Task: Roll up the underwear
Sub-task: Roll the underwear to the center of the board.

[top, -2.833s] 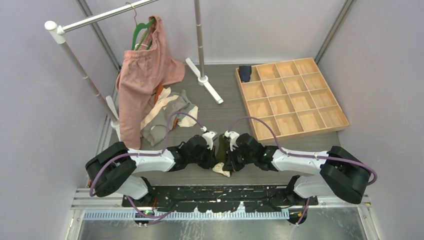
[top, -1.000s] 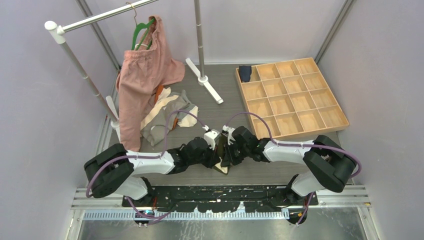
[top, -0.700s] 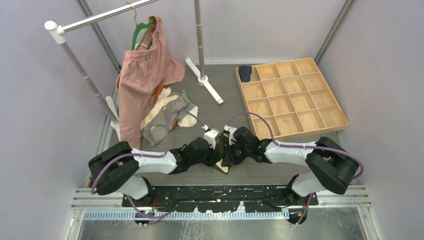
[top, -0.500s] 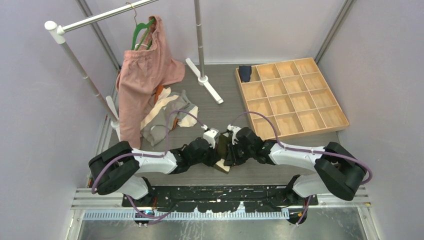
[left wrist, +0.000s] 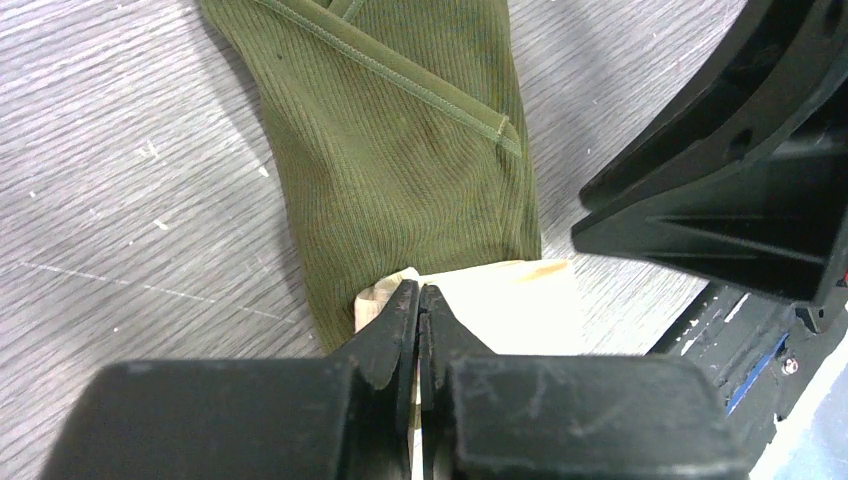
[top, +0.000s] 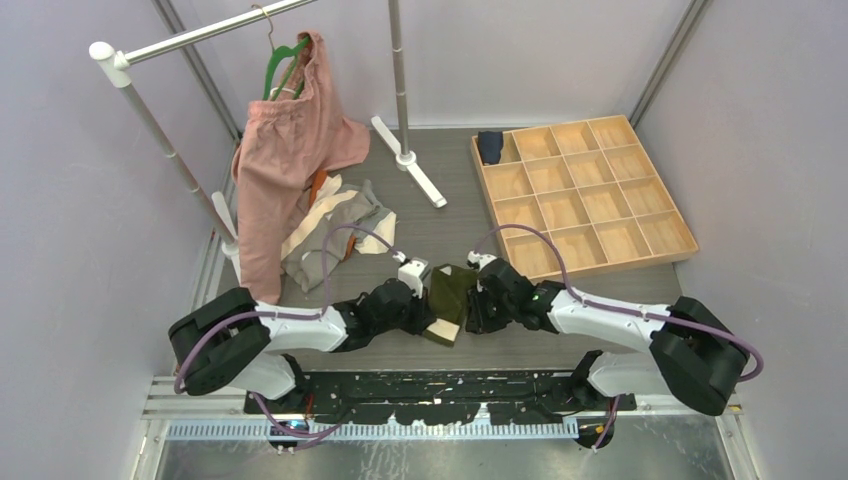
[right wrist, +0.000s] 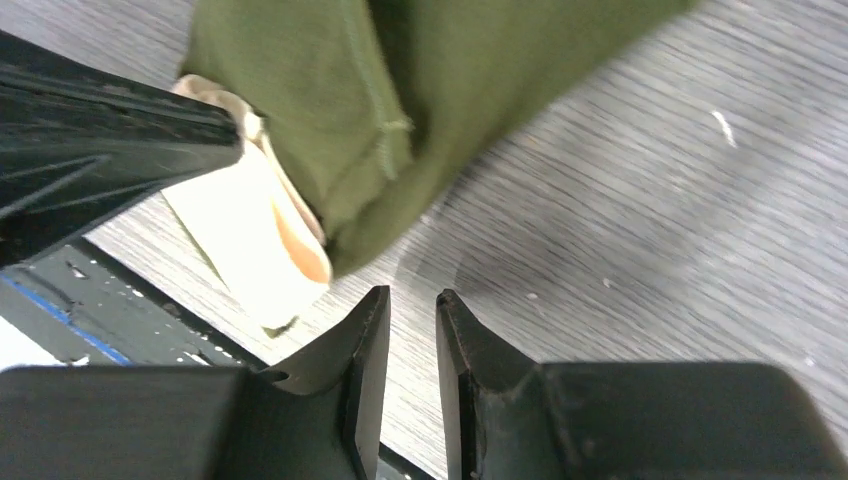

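Olive underwear [top: 449,292] lies folded on the table [top: 450,215], between both grippers. The left gripper [left wrist: 417,300] is closed, tips against the cream waistband [left wrist: 510,305]. The right gripper [right wrist: 412,305] is slightly parted and empty, with the garment just beyond its tips.

My grey wood-grain worktop [top: 450,215] carries the folded olive-green underwear [top: 448,290], cream waistband nearest me, at 6 o'clock. A heap of loose garments [top: 335,225] lies at 10, a white rack foot [top: 410,162] at 12 and a compartmented wooden tray [top: 610,263] at 2.
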You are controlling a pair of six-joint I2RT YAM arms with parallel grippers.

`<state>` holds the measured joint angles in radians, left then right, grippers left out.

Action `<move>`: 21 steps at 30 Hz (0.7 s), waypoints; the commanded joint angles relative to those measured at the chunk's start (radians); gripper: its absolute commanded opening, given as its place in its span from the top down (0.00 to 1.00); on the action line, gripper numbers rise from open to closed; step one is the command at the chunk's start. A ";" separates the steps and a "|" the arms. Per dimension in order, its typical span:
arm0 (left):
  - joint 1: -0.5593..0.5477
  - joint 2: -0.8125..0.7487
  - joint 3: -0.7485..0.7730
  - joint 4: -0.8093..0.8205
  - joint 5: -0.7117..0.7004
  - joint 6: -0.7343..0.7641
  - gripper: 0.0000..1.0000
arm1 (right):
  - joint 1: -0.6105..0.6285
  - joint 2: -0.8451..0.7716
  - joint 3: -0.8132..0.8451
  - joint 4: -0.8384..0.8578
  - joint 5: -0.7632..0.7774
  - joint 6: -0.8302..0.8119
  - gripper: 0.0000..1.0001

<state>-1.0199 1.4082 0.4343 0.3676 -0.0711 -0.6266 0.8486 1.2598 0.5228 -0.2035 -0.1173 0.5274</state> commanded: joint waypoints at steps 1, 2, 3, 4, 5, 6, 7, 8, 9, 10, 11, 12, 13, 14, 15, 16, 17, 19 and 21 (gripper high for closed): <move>0.005 -0.018 -0.057 -0.135 -0.053 -0.012 0.99 | 0.004 -0.091 0.029 -0.082 0.129 0.010 0.69; 0.005 -0.020 -0.057 -0.138 -0.051 -0.015 0.99 | 0.003 -0.120 0.029 -0.078 0.153 -0.003 0.69; 0.006 -0.019 -0.056 -0.142 -0.049 -0.017 0.99 | 0.004 -0.152 0.024 -0.064 0.165 -0.022 0.69; 0.004 -0.019 -0.053 -0.151 -0.050 -0.022 0.99 | 0.004 -0.183 0.016 -0.045 0.169 -0.046 0.68; 0.004 -0.020 -0.050 -0.161 -0.052 -0.029 0.99 | 0.004 -0.219 0.006 -0.020 0.171 -0.070 0.67; 0.003 -0.021 -0.049 -0.172 -0.057 -0.038 0.99 | 0.004 -0.253 -0.008 0.011 0.164 -0.105 0.66; 0.002 -0.025 -0.049 -0.192 -0.065 -0.054 0.99 | 0.004 -0.286 -0.021 0.046 0.156 -0.141 0.65; 0.002 -0.029 -0.050 -0.208 -0.075 -0.069 0.99 | 0.004 -0.313 -0.036 0.082 0.155 -0.169 0.62; 0.001 -0.036 -0.053 -0.225 -0.086 -0.088 0.99 | 0.004 -0.332 -0.048 0.116 0.154 -0.189 0.58; 0.000 -0.042 -0.056 -0.239 -0.094 -0.111 0.99 | 0.005 -0.342 -0.056 0.150 0.146 -0.215 0.54; 0.001 -0.051 -0.063 -0.245 -0.097 -0.120 0.99 | 0.005 -0.344 -0.058 0.178 0.133 -0.229 0.53; 0.001 -0.059 -0.070 -0.252 -0.100 -0.136 0.99 | 0.006 -0.337 -0.054 0.196 0.098 -0.248 0.53; 0.000 -0.067 -0.077 -0.256 -0.101 -0.149 0.99 | 0.011 -0.324 -0.045 0.200 0.079 -0.261 0.53; -0.001 -0.076 -0.085 -0.257 -0.101 -0.161 0.99 | 0.019 -0.310 -0.032 0.225 0.070 -0.276 0.53; -0.003 -0.081 -0.093 -0.257 -0.101 -0.175 0.99 | 0.038 -0.293 -0.017 0.229 0.062 -0.311 0.53; -0.003 -0.087 -0.100 -0.257 -0.101 -0.184 0.99 | 0.064 -0.277 -0.002 0.228 0.061 -0.355 0.52; -0.003 -0.092 -0.108 -0.255 -0.100 -0.189 0.99 | 0.104 -0.260 0.006 0.227 0.063 -0.426 0.51; -0.004 -0.098 -0.122 -0.241 -0.094 -0.195 0.99 | 0.206 -0.235 0.008 0.225 0.099 -0.590 0.49; -0.006 -0.104 -0.134 -0.230 -0.090 -0.199 0.99 | 0.283 -0.198 0.016 0.214 0.110 -0.723 0.48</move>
<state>-1.0210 1.2953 0.3637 0.2836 -0.1368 -0.8131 1.0019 1.0164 0.4892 -0.0364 -0.0177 0.1226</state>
